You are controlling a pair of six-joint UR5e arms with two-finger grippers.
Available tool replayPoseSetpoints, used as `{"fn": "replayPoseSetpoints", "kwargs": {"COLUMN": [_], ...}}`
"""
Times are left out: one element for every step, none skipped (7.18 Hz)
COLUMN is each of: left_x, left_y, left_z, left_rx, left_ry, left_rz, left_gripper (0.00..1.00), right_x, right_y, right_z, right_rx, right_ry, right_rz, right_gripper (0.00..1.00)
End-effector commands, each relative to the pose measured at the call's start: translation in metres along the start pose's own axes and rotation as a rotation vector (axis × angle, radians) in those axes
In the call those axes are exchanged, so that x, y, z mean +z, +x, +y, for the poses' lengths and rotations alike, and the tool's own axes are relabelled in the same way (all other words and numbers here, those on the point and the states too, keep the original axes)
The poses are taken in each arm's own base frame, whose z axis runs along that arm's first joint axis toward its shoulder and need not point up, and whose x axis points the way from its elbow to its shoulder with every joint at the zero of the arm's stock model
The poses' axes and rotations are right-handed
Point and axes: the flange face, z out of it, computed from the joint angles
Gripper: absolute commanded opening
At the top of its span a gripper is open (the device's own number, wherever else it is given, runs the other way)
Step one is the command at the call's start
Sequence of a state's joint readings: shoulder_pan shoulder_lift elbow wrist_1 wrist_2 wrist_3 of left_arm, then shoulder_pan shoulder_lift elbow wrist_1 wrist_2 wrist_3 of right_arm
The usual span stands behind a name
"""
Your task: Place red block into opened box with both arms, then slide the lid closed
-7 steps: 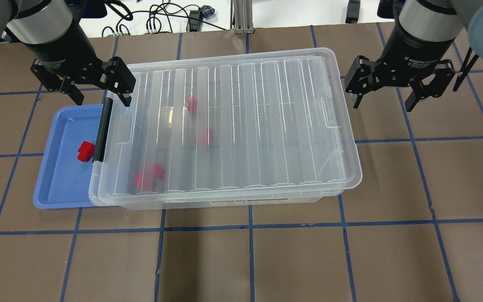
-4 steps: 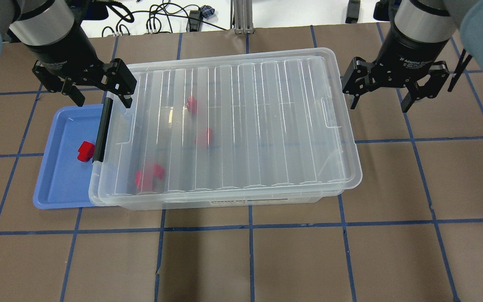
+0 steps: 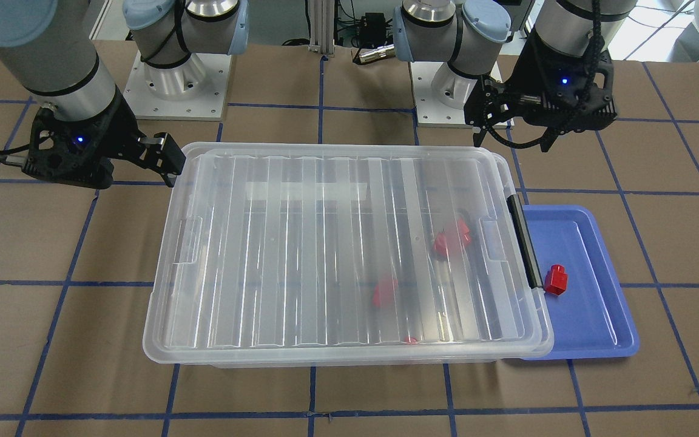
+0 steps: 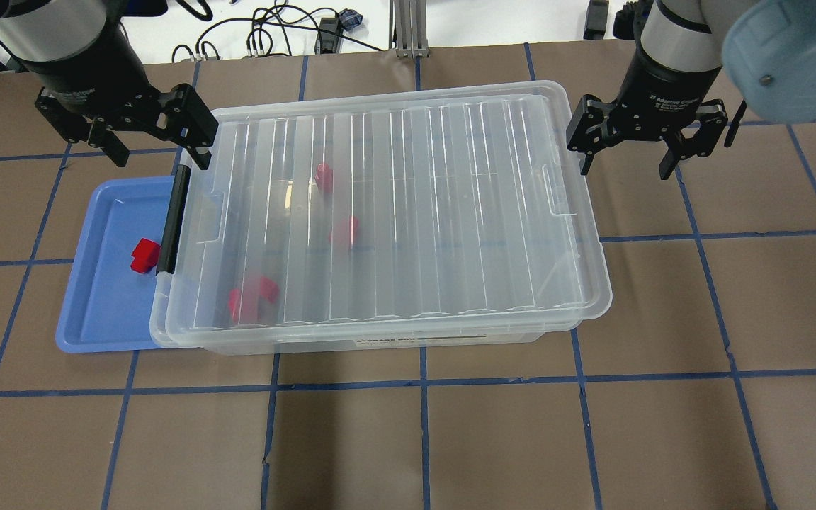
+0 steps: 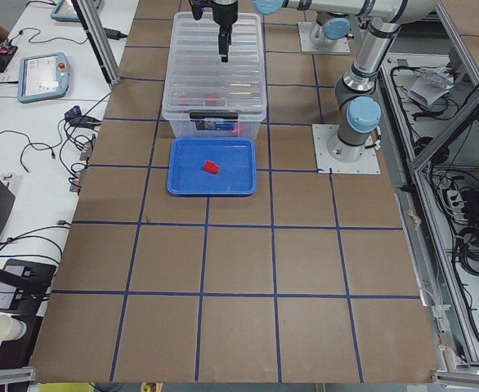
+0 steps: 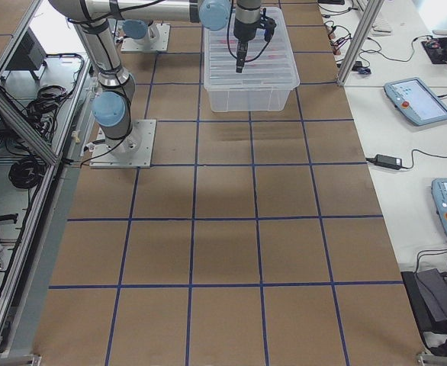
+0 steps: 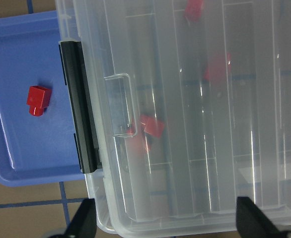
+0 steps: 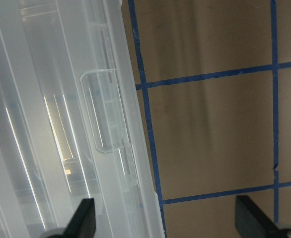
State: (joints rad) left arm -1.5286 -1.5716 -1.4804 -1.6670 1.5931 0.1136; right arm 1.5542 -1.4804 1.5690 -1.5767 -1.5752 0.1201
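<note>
1. Broadly, we judge the task near its end: the lid [image 4: 394,212] lies flat over the box [image 4: 309,346] and covers its opening as far as we can tell, perhaps sitting slightly toward the end away from the black bar [image 4: 173,219]
2. Inside the box, under the lid, we count at least three red pieces [image 4: 252,297], blurred by the ribbed plastic
3. One red block [image 4: 144,255] lies outside the box, in the blue tray [image 4: 96,312] just beside its black-bar end; we cannot tell whether it is left to be loaded
4. Our left gripper [image 4: 161,157] hangs raised above the box's black-bar end, spread wide and holding nothing
5. Our right gripper [image 4: 624,168] hangs raised above the box's opposite short end, likewise spread and empty
6. At most, we think, a last nudge of the lid toward the black bar is left, unless the tray's block counts
</note>
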Motion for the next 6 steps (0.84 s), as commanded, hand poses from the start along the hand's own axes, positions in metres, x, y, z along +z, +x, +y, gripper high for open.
{"fn": "replayPoseSetpoints", "kwargs": {"left_x": [0.022, 0.033, 0.05, 0.069, 0.098, 0.138], "left_y": [-0.042, -0.072, -0.113, -0.158, -0.196, -0.235], "left_z": [-0.008, -0.021, -0.029, -0.04, -0.053, -0.062], "left_rx": [-0.043, -0.011, 0.101, 0.141, 0.169, 0.23], "left_ry": [-0.053, -0.029, -0.042, -0.031, -0.032, -0.039], "left_rz": [0.031, 0.088, 0.104, 0.11, 0.117, 0.137], "left_gripper": [1.0, 1.0, 1.0, 1.0, 1.0, 1.0], "right_x": [0.031, 0.056, 0.065, 0.073, 0.085, 0.088], "right_y": [-0.003, -0.004, -0.001, -0.001, -0.002, -0.002], "right_z": [-0.022, -0.03, -0.034, -0.037, -0.044, -0.046], "right_rx": [0.0, -0.004, -0.006, 0.005, 0.008, 0.008], "right_ry": [-0.021, -0.062, -0.077, -0.091, -0.112, -0.113], "right_rz": [-0.004, 0.008, 0.018, 0.018, 0.018, 0.023], "right_gripper": [1.0, 1.0, 1.0, 1.0, 1.0, 1.0]}}
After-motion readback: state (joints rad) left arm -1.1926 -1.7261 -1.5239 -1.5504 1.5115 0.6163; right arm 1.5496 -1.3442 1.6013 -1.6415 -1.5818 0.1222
